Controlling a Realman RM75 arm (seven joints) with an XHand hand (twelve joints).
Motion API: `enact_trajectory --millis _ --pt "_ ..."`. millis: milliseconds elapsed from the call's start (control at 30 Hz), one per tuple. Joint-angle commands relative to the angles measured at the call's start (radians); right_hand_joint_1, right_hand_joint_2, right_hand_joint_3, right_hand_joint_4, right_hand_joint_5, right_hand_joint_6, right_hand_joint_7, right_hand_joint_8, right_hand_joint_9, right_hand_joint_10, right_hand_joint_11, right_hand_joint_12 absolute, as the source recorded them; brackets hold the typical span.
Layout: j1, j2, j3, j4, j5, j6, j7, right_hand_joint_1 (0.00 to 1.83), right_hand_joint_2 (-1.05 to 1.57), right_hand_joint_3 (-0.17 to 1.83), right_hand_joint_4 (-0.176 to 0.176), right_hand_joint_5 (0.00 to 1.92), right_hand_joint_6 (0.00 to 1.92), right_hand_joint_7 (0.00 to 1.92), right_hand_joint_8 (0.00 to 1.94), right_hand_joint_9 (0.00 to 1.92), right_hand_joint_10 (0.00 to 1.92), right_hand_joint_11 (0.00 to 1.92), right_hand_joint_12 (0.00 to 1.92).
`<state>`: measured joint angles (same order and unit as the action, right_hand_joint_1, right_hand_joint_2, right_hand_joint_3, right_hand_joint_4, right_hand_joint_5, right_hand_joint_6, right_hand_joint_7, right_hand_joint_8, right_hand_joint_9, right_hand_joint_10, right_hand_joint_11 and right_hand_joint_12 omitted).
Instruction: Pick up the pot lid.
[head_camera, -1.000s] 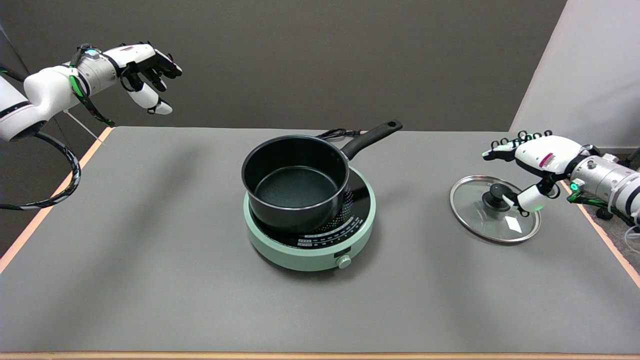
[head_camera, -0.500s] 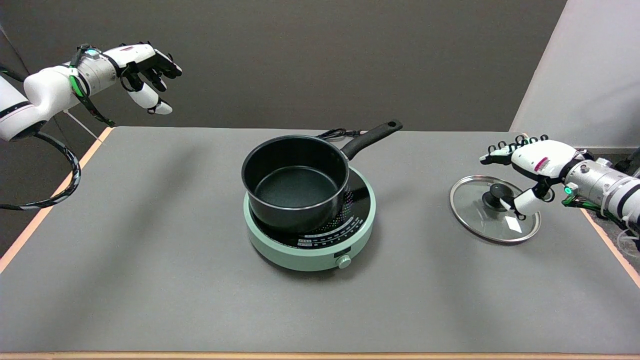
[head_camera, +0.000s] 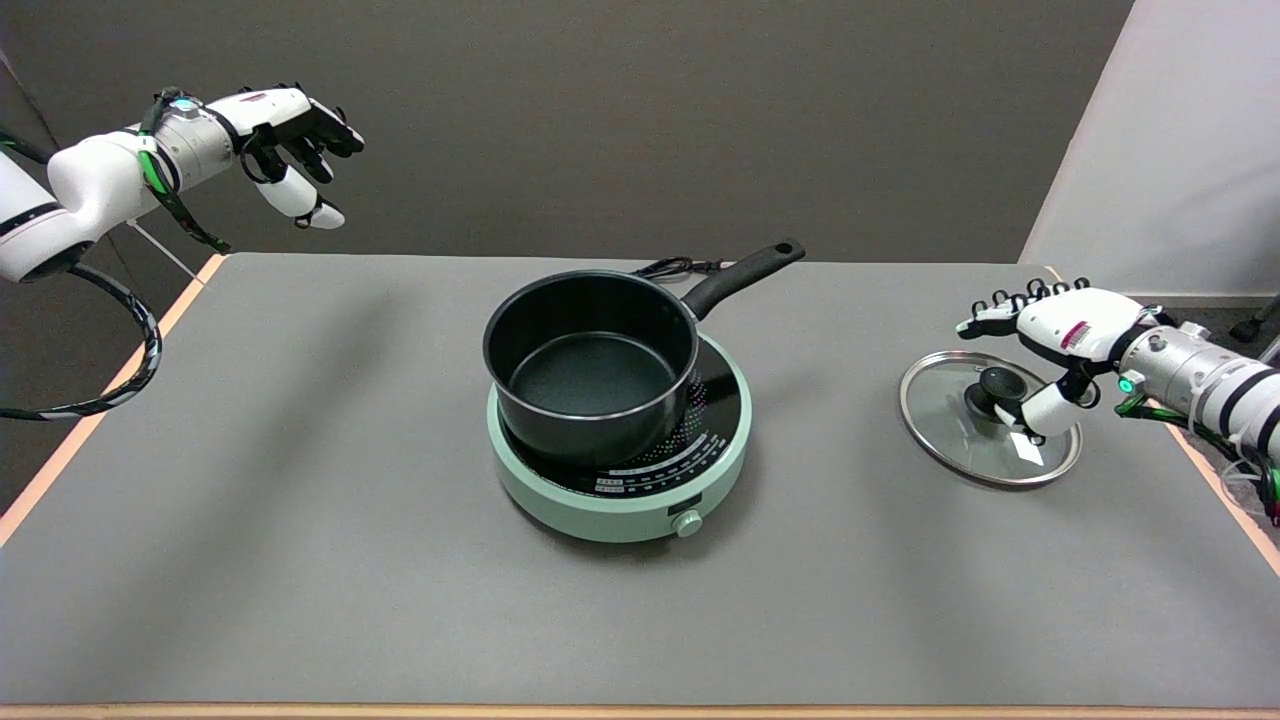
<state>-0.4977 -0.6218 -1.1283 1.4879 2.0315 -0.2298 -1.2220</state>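
A grey table (head_camera: 300, 520) stands before a dark wall, with a pale panel at the far right. At its middle a black saucepan (head_camera: 592, 365) sits on a mint-green induction hob (head_camera: 620, 480). The glass pot lid (head_camera: 985, 420) lies flat near the right edge, well apart from the hob. The right hand (head_camera: 1045, 345) hovers over the lid, fingers spread and holding nothing, thumb just beside the black knob (head_camera: 996, 385). This looks like the approach step; next the fingers should lower and close around the knob before lifting.
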Motion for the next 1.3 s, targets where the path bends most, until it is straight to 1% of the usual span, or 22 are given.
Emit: enact_trajectory --millis 33,300,667,1100,1167,1300 --pt "0.042 0.017 -0.067 -0.043 0.001 0.016 0.003 0.91 0.52 1.05 0.050 0.41 0.20 0.36 0.18 0.42 0.39 0.23 0.61" --pt "0.041 0.017 -0.075 -0.046 0.001 0.017 0.021 0.90 0.53 1.05 0.051 0.43 0.20 0.40 0.19 0.44 0.40 0.23 0.62" --pt "0.038 0.016 -0.074 -0.066 0.001 0.017 0.022 0.91 0.57 1.03 0.050 0.48 0.27 0.49 0.25 0.48 0.47 0.25 0.61" --pt "0.038 0.016 -0.075 -0.073 0.001 0.017 0.022 0.91 0.60 1.00 0.064 0.53 0.36 0.52 0.28 0.52 0.51 0.27 0.61" --pt "0.038 0.016 -0.075 -0.074 0.001 0.017 0.022 0.99 0.60 0.93 0.066 0.56 0.35 0.56 0.29 0.56 0.49 0.30 0.58" --pt "0.040 0.017 -0.081 -0.077 0.001 0.018 0.022 1.00 0.63 0.88 0.065 0.58 0.42 0.55 0.41 0.56 0.57 0.32 0.58"
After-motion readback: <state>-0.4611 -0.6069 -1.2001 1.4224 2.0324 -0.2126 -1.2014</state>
